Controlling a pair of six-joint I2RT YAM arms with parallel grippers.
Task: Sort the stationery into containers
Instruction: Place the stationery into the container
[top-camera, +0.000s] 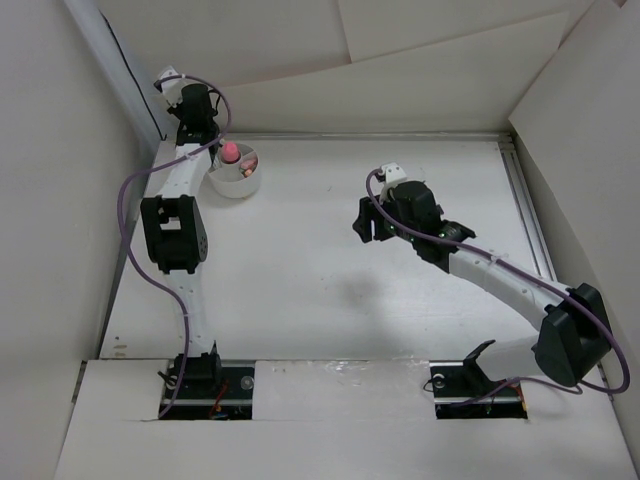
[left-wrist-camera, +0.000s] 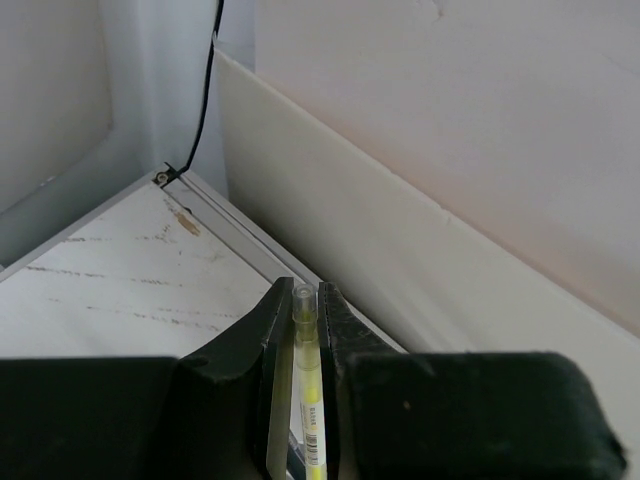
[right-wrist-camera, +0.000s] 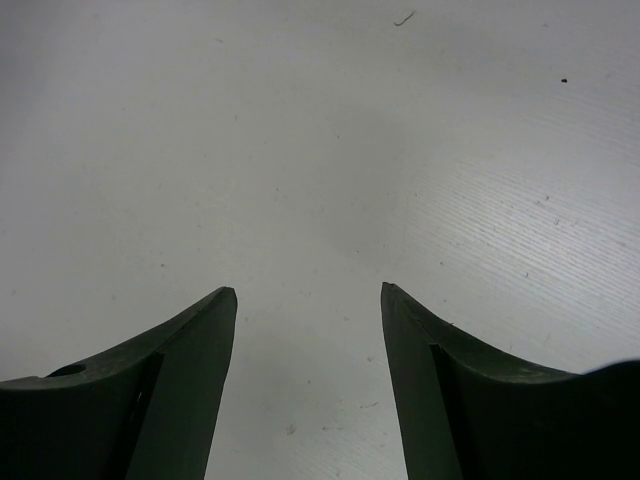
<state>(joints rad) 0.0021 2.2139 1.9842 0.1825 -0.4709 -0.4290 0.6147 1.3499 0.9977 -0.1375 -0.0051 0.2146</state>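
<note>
The white table (top-camera: 320, 270) is the biggest thing under me. Its top is faintly streaked and scuffed, with a few dark specks below my right gripper (right-wrist-camera: 308, 290). White panels (top-camera: 420, 70) close it in on the far side and at both flanks. One of them rises close ahead of my left gripper (left-wrist-camera: 305, 293), and a pale rail (left-wrist-camera: 240, 228) runs along the table's edge at its foot. A black cable (left-wrist-camera: 205, 100) hangs down the corner, beyond my left fingertips and to their left.

My right gripper hangs over the middle of the table with its jaws spread wide and only tabletop showing between them. It is well apart from the task's things.

The round white cup (top-camera: 236, 186) with inner dividers stands just beside my left gripper, on its right and a little back toward my bases, near the far left corner. A pink-capped piece (top-camera: 230, 152) stands up in it on the side nearest my left wrist. What else lies inside is too small to tell.

My left jaws are pressed onto a thin yellow pen (left-wrist-camera: 306, 365). It lies lengthwise between the fingers, its clear tip about level with the fingertips. A small white label (left-wrist-camera: 314, 415) on its barrel carries fine print, too small to read.
</note>
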